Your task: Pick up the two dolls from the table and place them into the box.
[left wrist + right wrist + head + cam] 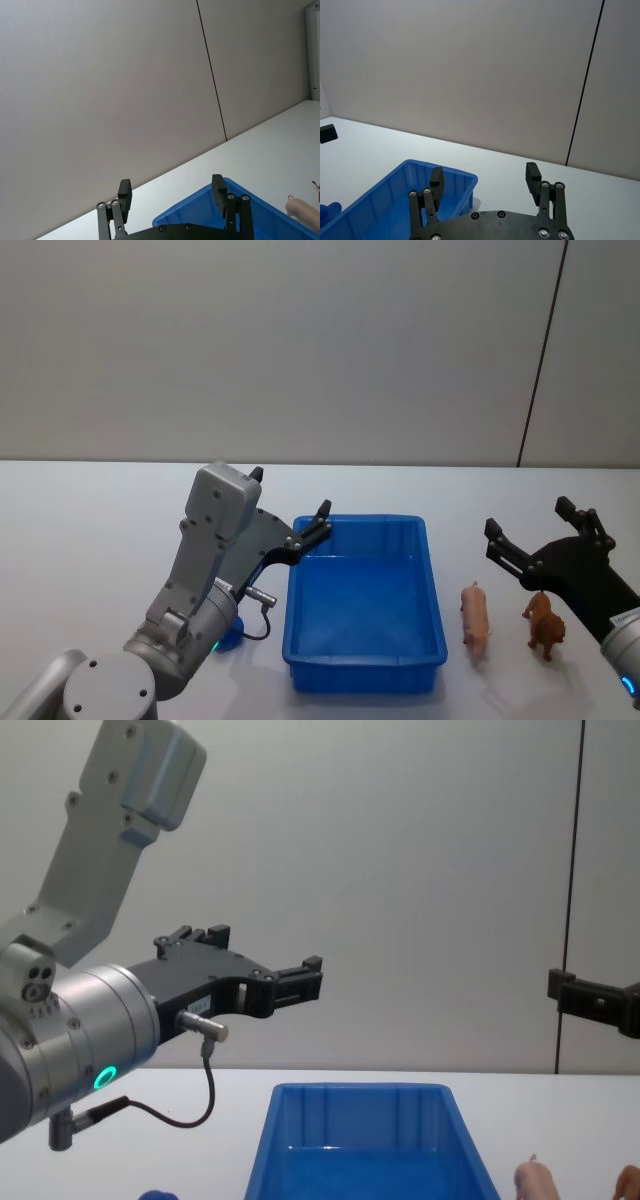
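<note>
The blue box [432, 590] stands open in the middle of the white table [90, 530], with nothing in it. A peach-pink doll [475, 620] lies on the table just right of the box. A deep blue doll [229, 636] sits left of the box, partly hidden behind my left arm. My left gripper [290, 495] hangs open and empty above the box's far left corner. Off to the right, my right gripper [528, 517] is open and empty in the air above the pink doll. The chest view also shows the box [365, 1135] and the left gripper [262, 950].
A small brown toy animal [545, 626] stands right of the pink doll, under my right arm. A grey wall rises behind the table's far edge. Bare tabletop stretches to the far left and behind the box.
</note>
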Tool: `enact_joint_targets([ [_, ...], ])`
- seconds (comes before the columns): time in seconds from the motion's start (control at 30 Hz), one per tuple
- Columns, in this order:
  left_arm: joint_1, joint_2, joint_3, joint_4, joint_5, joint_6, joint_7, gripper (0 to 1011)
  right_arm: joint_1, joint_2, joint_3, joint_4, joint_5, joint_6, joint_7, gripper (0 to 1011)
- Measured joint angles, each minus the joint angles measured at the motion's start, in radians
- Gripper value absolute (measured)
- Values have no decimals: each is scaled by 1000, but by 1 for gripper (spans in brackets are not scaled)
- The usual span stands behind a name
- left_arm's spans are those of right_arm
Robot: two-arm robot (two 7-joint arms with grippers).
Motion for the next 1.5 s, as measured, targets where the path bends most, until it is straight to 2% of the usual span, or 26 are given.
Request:
enact_joint_targets([
  [1.2,0,0,0,0,0,0,0,1002,0,0,0,0,0,0,0,1002],
  [1.5,0,0,0,0,0,0,0,1002,10,5,12,10,12,1,12,1003],
])
